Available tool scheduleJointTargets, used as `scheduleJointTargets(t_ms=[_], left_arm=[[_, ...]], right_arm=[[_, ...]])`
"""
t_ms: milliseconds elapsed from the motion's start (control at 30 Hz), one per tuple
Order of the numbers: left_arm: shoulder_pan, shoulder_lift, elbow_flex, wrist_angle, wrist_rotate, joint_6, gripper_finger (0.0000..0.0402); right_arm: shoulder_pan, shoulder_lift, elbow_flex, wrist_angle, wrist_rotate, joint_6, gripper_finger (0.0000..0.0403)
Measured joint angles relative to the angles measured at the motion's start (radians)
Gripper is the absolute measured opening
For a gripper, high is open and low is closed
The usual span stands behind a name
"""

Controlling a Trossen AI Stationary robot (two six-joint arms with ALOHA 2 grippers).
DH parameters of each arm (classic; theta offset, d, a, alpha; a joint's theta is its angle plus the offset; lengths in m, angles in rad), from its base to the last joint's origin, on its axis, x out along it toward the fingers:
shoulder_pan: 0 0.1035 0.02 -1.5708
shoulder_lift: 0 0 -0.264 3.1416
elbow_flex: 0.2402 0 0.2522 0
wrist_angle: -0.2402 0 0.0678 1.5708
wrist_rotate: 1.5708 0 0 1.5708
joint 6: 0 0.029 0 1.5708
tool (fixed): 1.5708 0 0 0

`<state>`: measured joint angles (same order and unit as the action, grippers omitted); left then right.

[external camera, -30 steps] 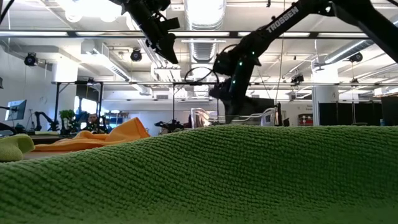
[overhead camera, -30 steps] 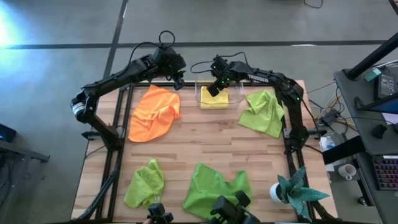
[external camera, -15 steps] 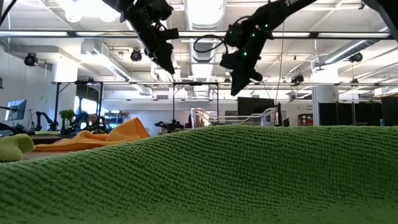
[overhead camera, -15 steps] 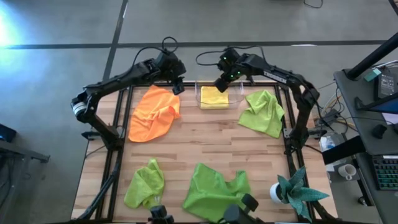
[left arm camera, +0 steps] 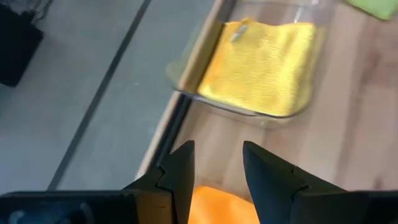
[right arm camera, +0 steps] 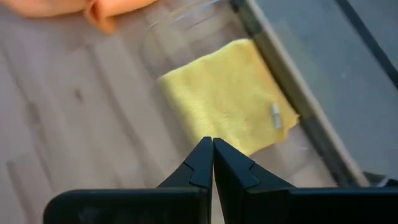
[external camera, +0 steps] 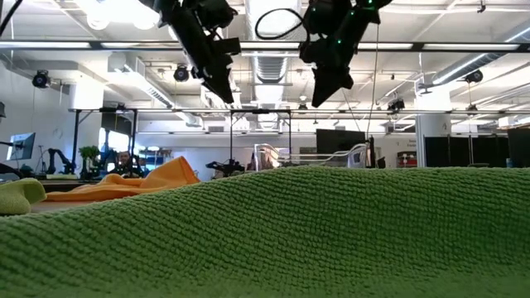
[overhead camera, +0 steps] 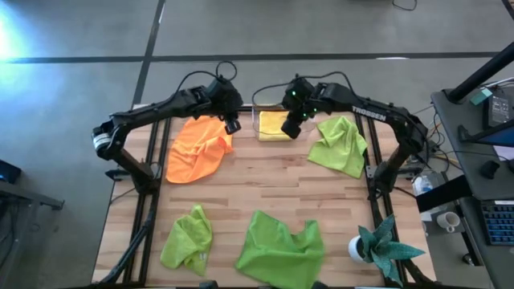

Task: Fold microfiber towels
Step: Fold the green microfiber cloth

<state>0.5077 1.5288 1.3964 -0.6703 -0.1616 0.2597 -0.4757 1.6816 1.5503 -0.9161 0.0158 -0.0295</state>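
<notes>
Green towel [external camera: 331, 240] fills the lower frame, close up. Orange towel [external camera: 132, 186] sits at mid-left. Left gripper [external camera: 222, 87] and right gripper [external camera: 321, 89] hang at top centre, both holding nothing.

Robotics lab or industrial test hall. Indicated by: exposed ceiling ducts [external camera: 269, 62] and strip lighting; polished concrete floor [overhead camera: 72, 96]; butcher-block work surface [overhead camera: 265, 193] on a black metal frame; monitors [external camera: 18, 146] and further robot arms in the background; adjacent desk with keyboard [overhead camera: 499, 225] and cabling.
</notes>
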Motion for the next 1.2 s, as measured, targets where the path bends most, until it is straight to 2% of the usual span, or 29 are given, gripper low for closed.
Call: scheduleJointTargets(t_ms=[233,533,700,867,1067,1200], left_arm=[[-0.136,-0.033,-0.016,-0.046,0.009,-0.079,0.0121],[-0.352,-0.04,-0.048,-0.071,0.052,-0.268,0.0121],[-0.501,-0.04,-0.126,0.049,0.055,-0.352,0.0121],[-0.618,-0.037,-0.213,0.245,0.068,-0.433,0.0121],[-0.695,-0.037,-0.323,0.513,0.106,-0.552,0.0121],[-0.721,-0.017,-0.392,0.612,0.118,-0.623,0.0121]], right_arm=[[0.126,-0.089,-0.143,0.001,0.0,0.103,0.0009],[0.368,-0.198,-0.329,0.014,-0.049,0.327,0.0009],[0.533,-0.224,-0.399,0.042,-0.051,0.464,0.0009],[0.673,-0.228,-0.444,0.121,-0.08,0.598,0.0009],[0.801,-0.214,-0.507,0.219,-0.117,0.694,0.0009],[0.86,-0.208,-0.558,0.277,-0.12,0.752,0.0009]])
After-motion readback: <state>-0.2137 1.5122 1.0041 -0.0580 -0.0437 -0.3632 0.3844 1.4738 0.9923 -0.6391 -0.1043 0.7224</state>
